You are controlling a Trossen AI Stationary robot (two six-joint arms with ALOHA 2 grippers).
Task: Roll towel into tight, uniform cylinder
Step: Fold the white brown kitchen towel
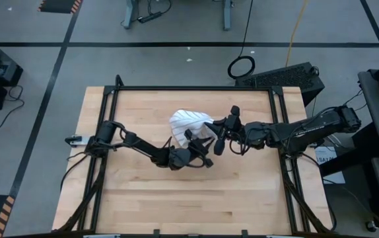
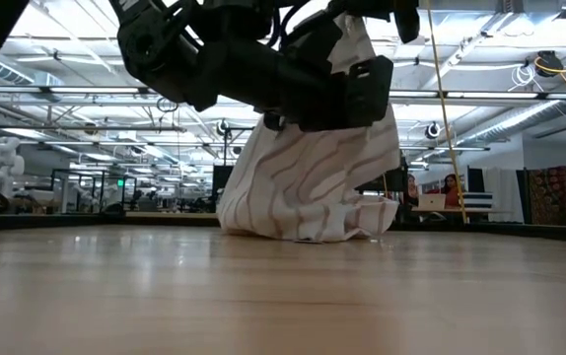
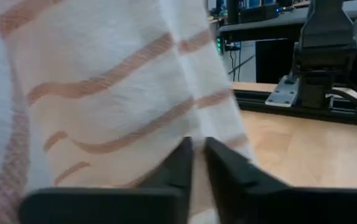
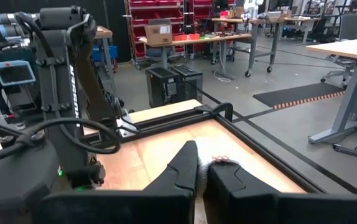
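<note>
The white towel with thin dark stripes (image 1: 188, 123) is bunched up near the table's middle and held up by my right gripper. In the low view it hangs as a loose drape (image 2: 303, 177), with its lower folds (image 2: 313, 229) resting on the wooden table (image 1: 143, 198). My left gripper (image 1: 206, 157) is closing on the towel at its near right side. My right gripper (image 1: 217, 140) is shut on the towel just beyond it. The towel fills much of the left wrist view (image 3: 104, 93). Only a small bit of it shows in the right wrist view (image 4: 225, 163). My left gripper is closing on a hanging fold of the towel (image 3: 197, 140) with its two fingers, reaching in from the table's left. The cloth drapes slack past the fingers; one layer or several, I cannot tell. The towel's lower part rests on the table. My right gripper pinches a small bit of the towel (image 4: 223, 163) between its fingertips, reaching in roughly level from the table's right. Its own fingers hide most of the contact. The towel hangs below, slack, with its lower folds on the table.
A black frame (image 1: 196, 88) runs round the table's edges. Bare wood lies on the near half (image 1: 196, 205) and at the left (image 1: 103, 106). The two arms meet close together at the table's middle.
</note>
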